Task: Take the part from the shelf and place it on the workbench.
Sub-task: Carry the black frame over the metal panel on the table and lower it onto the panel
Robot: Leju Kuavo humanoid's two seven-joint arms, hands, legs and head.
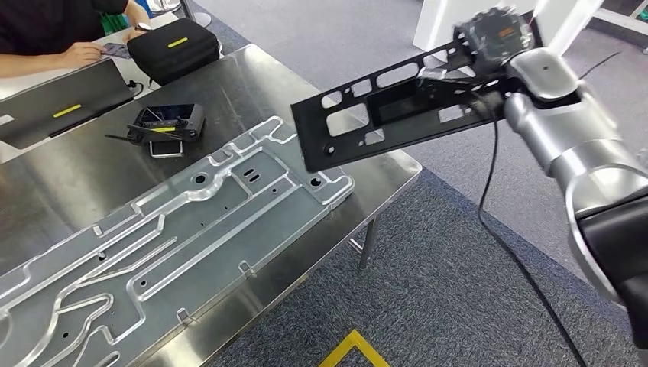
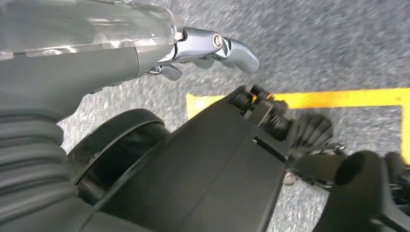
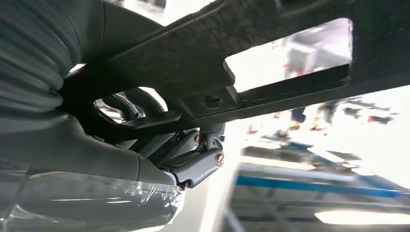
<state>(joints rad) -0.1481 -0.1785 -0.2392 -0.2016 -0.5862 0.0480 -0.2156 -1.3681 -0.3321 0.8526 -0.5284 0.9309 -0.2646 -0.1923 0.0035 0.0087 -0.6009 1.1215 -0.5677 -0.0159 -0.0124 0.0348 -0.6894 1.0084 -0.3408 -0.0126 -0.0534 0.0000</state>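
Fingers (image 3: 193, 162) of your right hand (image 1: 458, 76) curl around the black part (image 1: 382, 115), gripping its end. You hold it tilted in the air, its free end over the workbench's (image 1: 76, 191) right corner, above the silver plate (image 1: 191, 222). Your left hand (image 2: 212, 50) hangs over grey floor, fingers slightly curled and apart, holding nothing.

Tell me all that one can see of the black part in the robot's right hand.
The black part is a long, flat, matte bracket with several rectangular cutouts and small holes. The right hand grips it at one end; it is in the air, tilted, its lower end over the corner of the steel workbench, not touching it.
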